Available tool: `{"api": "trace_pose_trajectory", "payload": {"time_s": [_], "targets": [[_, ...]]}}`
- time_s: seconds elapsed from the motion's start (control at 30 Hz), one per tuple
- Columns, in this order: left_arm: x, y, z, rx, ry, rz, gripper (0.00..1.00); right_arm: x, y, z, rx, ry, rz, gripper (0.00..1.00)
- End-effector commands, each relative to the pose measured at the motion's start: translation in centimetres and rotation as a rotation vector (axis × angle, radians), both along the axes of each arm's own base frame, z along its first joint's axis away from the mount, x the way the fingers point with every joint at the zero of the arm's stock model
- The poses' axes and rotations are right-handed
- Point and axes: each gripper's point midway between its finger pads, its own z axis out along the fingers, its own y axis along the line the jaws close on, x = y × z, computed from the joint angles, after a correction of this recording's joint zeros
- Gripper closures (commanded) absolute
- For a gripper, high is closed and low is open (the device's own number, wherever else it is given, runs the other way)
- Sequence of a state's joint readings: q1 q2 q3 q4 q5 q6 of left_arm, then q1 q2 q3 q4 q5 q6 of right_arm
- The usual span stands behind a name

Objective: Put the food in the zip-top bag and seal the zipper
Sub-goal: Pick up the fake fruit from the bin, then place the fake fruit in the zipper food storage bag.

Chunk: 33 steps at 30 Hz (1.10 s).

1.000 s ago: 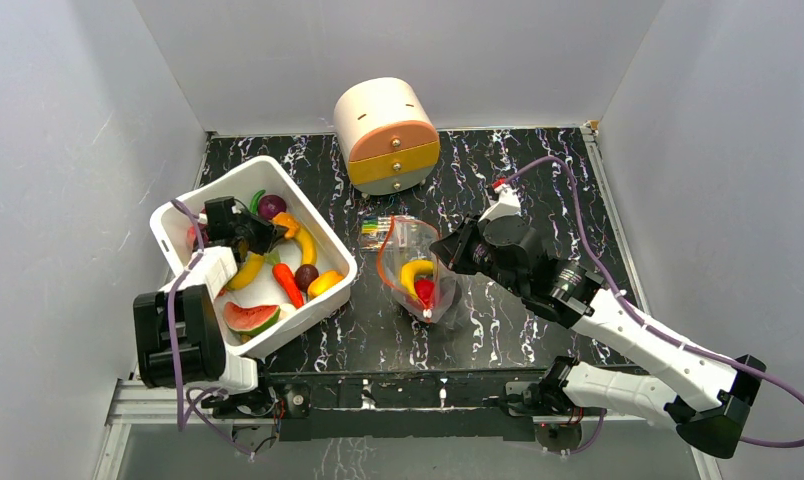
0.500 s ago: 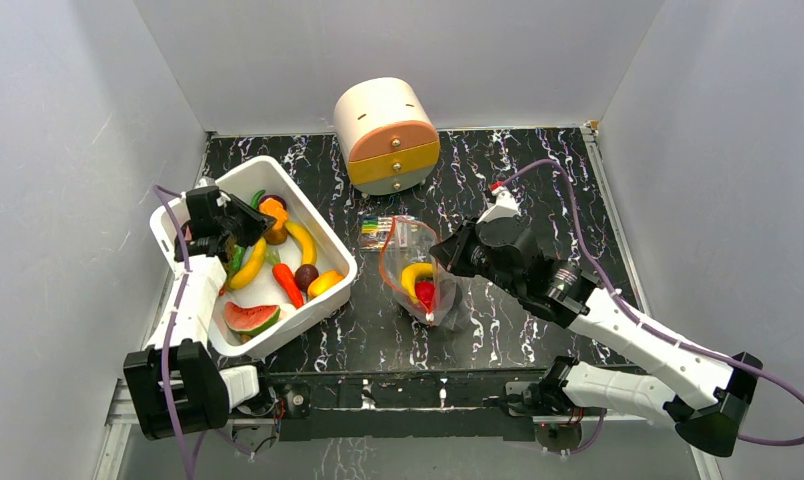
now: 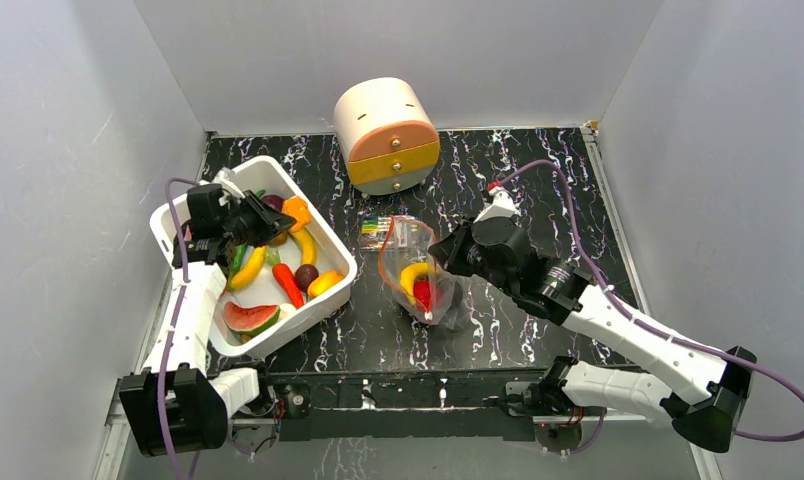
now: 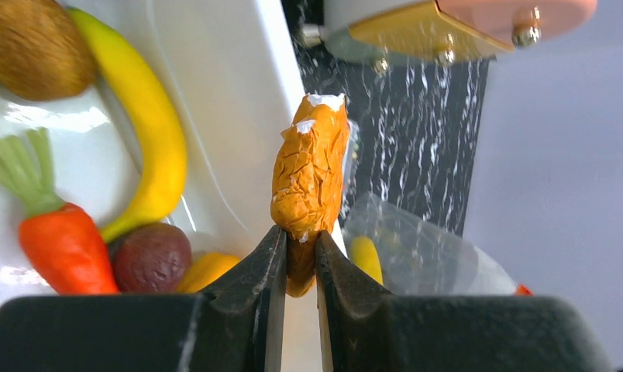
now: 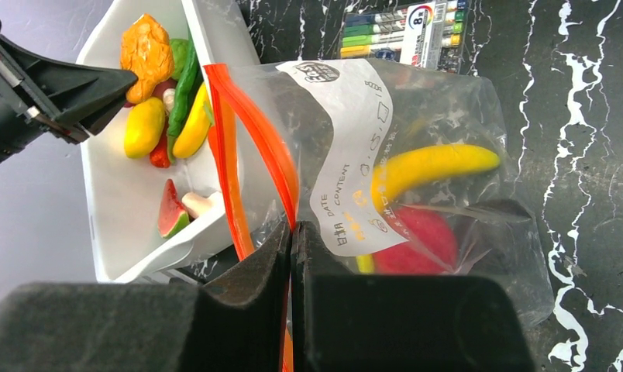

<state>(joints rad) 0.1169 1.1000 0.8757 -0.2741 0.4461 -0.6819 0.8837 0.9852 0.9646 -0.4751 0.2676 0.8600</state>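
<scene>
- Carrying is the step in hand, as I judge it: the left arm is holding one piece of the food above the white bin (image 3: 330,232). That piece is needing a crossing over the bin's right rim to the zip-top bag (image 3: 423,270), which is sitting on the marbled table (image 3: 538,180) near the bin.
- The right gripper (image 5: 291,232) is clamping the bag's mouth edge, jaws closed on the plastic by the zipper (image 5: 242,147), and is propping the mouth open toward the bin. A yellow banana (image 5: 432,167) and a red piece (image 5: 421,240) are already lying inside.
- The left gripper (image 4: 299,236) is pinching a crinkled orange piece (image 4: 310,174) by its lower end, jaws clenched, with most of the piece sticking out past the tips.
- Doing this well is calling for a level, unhurried swing so the thin grip is not slipping. It should be arriving over the open mouth rather than the red-orange strip, and letting go only once the piece is hanging inside the opening.
- The right arm is best holding the mouth wide while the piece is dropping.
</scene>
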Motion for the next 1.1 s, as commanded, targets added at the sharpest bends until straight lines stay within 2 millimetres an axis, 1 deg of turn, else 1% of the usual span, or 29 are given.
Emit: {"api": "trace_pose_trajectory", "payload": {"time_s": [0.0,0.1,0.2,0.4,0.47,0.5,0.63,0.73,0.8,0.9,1.07], "targets": [[-1.5,-4.0,4.0,-0.03,-0.094,-0.171,1.0,1.3,0.3,1.9,0.039,-0.054,-0.051,1.0],[-2.3,-6.7,5.1,-0.027,-0.122,-0.267,1.0,1.7,0.7,2.2,0.039,-0.061,-0.05,1.0],[-3.3,-9.0,6.4,-0.035,-0.16,-0.353,1.0,2.0,1.0,2.5,0.042,-0.067,-0.048,1.0],[-5.2,-11.7,8.9,-0.094,-0.228,-0.475,1.0,2.1,1.2,3.0,0.055,-0.073,-0.048,1.0],[-6.1,-12.6,9.5,-0.127,-0.247,-0.529,1.0,2.1,1.1,3.2,0.062,-0.078,-0.051,1.0],[-6.8,-13.4,9.8,-0.159,-0.26,-0.586,1.0,2.1,1.1,3.4,0.066,-0.079,-0.054,1.0],[-8.6,-14.8,9.2,-0.21,-0.239,-0.709,1.0,2.0,1.1,3.8,0.077,-0.086,-0.051,1.0],[-9.6,-15.5,9.0,-0.228,-0.241,-0.755,1.0,2.0,1.1,4.1,0.082,-0.089,-0.049,1.0],[-10.0,-15.9,8.8,-0.232,-0.239,-0.773,1.0,2.0,1.1,4.1,0.082,-0.089,-0.051,1.0],[-10.5,-16.3,8.0,-0.233,-0.206,-0.794,1.0,1.9,1.0,4.3,0.086,-0.093,-0.052,1.0],[-10.8,-16.9,5.9,-0.216,-0.117,-0.812,1.0,1.8,1.1,4.4,0.091,-0.09,-0.043,1.0]]}}
